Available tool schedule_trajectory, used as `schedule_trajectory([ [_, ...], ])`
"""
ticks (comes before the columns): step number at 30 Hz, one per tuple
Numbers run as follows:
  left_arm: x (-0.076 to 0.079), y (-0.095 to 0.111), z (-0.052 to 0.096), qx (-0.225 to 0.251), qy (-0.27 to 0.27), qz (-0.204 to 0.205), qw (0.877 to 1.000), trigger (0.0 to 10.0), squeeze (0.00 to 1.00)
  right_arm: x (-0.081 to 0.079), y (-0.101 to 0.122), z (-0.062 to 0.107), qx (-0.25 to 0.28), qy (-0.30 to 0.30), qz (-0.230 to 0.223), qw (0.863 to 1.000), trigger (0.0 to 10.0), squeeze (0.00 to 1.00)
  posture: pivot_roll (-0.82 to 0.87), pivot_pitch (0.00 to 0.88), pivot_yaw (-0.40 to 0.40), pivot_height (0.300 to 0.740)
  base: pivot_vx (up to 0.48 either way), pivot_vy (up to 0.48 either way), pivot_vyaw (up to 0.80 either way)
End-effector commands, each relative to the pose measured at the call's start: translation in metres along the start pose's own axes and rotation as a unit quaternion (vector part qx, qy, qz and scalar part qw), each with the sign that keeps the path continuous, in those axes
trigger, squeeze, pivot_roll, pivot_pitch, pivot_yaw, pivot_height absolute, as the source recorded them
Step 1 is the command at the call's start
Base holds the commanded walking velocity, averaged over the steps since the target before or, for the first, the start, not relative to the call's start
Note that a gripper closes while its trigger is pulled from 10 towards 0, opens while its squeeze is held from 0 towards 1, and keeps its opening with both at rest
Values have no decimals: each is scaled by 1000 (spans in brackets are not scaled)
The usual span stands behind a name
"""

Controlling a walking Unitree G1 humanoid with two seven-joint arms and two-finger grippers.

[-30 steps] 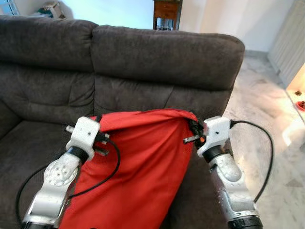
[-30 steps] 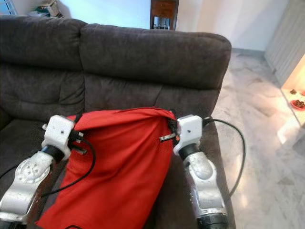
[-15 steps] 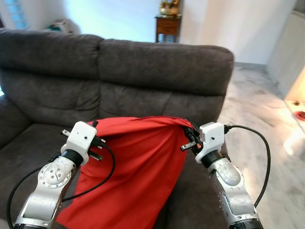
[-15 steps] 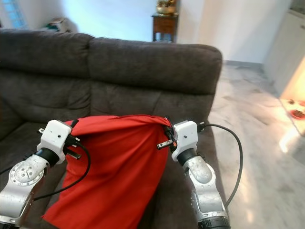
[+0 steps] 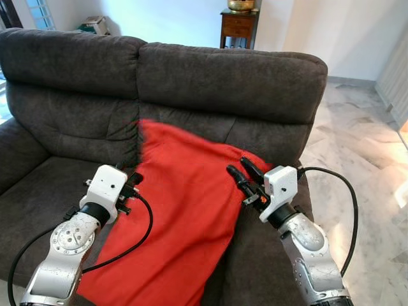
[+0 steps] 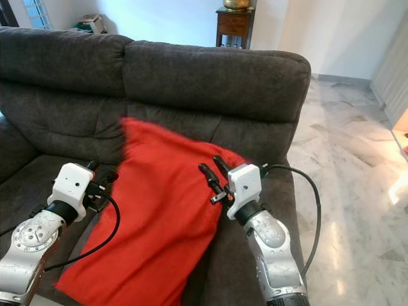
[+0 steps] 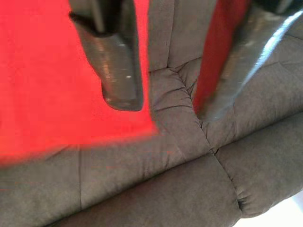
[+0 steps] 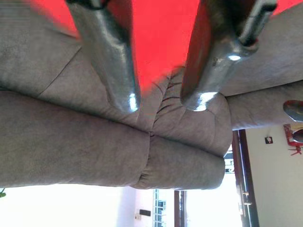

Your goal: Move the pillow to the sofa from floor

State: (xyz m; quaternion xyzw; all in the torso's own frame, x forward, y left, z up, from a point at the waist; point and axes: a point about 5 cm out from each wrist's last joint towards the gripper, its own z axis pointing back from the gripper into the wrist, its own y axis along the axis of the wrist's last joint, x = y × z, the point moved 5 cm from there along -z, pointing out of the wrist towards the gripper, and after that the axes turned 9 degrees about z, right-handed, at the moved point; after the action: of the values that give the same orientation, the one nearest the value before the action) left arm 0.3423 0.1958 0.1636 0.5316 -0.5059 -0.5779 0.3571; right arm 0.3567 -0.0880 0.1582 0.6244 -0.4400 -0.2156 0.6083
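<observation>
The red pillow (image 5: 185, 217) lies spread on the dark grey sofa (image 5: 229, 83), its blurred top edge leaning against the backrest. My left gripper (image 5: 131, 185) sits at the pillow's left edge, fingers (image 7: 118, 71) open with nothing between them. At the pillow's right edge my right gripper (image 5: 239, 172) stands open, its black fingers (image 6: 213, 172) apart and clear of the cloth. In the wrist views both pairs of fingers frame the sofa cushions with red pillow (image 8: 161, 33) behind them.
The sofa's right armrest (image 5: 268, 255) lies under my right arm. Marble floor (image 5: 363, 146) stretches to the right. A wooden side table (image 5: 239, 25) stands behind the sofa against the white wall.
Both grippers have opened and let go of the pillow's top corners. The pillow has fallen forward onto the sofa seat and backrest. The camera has tilted slightly.
</observation>
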Motion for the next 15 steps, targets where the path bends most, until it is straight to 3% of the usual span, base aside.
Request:
schedule_trajectory([
  [1,-2,0,1,-1,7,-7,1000,10000,1000,-3,6,0,13,7,2,1000,10000,1000,59,53,10,740,0,0,0],
  [3,-2,0,0,0,8,-7,1000,10000,1000,-1,4,1,8,1,6,1000,10000,1000,60,54,9,740,0,0,0],
  [4,-2,-2,0,-3,8,-6,1000,10000,1000,4,-1,2,-5,-13,10,1000,10000,90,59,53,9,740,0,0,0],
  [5,-1,-4,0,-6,8,-6,1000,10000,1000,7,-5,3,-14,-23,13,1000,10000,90,59,53,9,740,0,0,0],
  [6,0,-13,2,-20,7,4,1000,10000,933,22,-16,7,-38,-67,9,997,10000,0,61,52,8,740,0,0,0],
  [7,0,-13,2,-20,7,4,1000,10000,933,22,-16,7,-38,-67,9,997,10000,0,61,52,8,740,0,0,0],
  [8,0,-26,5,-38,9,9,999,10000,0,34,-27,14,-54,-107,-14,993,10000,0,59,50,8,740,0,0,0],
  [10,1,-44,10,-63,9,27,998,10000,0,50,-47,26,-92,-159,-24,983,10000,0,58,51,9,740,0,0,0],
  [11,2,-63,16,-91,12,42,995,10000,0,59,-68,40,-129,-194,-44,971,10000,0,56,47,10,740,0,0,0],
  [12,2,-63,16,-91,12,42,995,10000,0,59,-68,40,-129,-194,-44,971,10000,0,56,47,10,740,0,0,0],
  [14,1,-111,36,-166,31,55,984,10000,0,71,-114,81,-206,-264,-93,938,10000,0,53,40,13,740,0,0,0],
  [15,0,-124,42,-187,38,51,980,10000,0,72,-126,94,-226,-283,-106,926,10000,0,52,37,13,740,0,0,0],
])
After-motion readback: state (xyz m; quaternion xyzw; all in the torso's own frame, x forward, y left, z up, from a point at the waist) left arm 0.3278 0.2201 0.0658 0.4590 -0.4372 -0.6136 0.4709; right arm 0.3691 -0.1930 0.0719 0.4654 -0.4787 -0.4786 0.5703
